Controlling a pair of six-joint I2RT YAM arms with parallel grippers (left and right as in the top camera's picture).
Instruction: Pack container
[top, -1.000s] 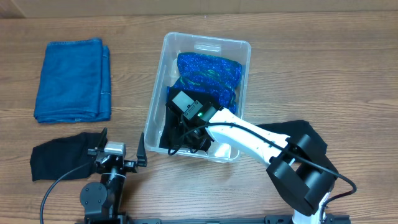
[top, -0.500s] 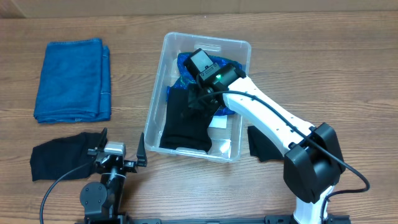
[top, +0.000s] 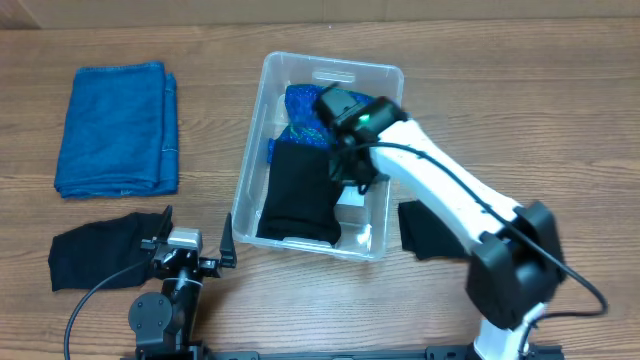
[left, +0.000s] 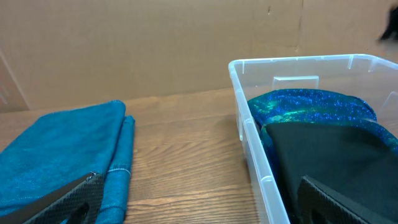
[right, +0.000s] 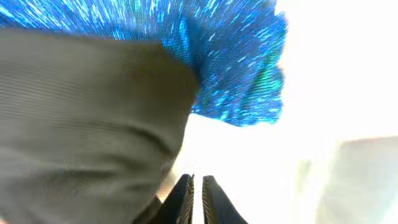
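Container (top: 248, 170) at the middle of the table (top: 520, 70), partly packed; both grippers empty.
Nearest, the left gripper (top: 196, 222) sits with jaws spread wide, beside a black cloth (top: 95, 252); a second black cloth (top: 425, 230) lies right of the container. Inside it a black garment (top: 298, 195) overlaps a glittery blue fabric (top: 305, 105). The right gripper (right: 197, 186) hangs above them, jaws almost pressed together, pinching nothing. A folded blue towel (top: 115, 130) lies far left.
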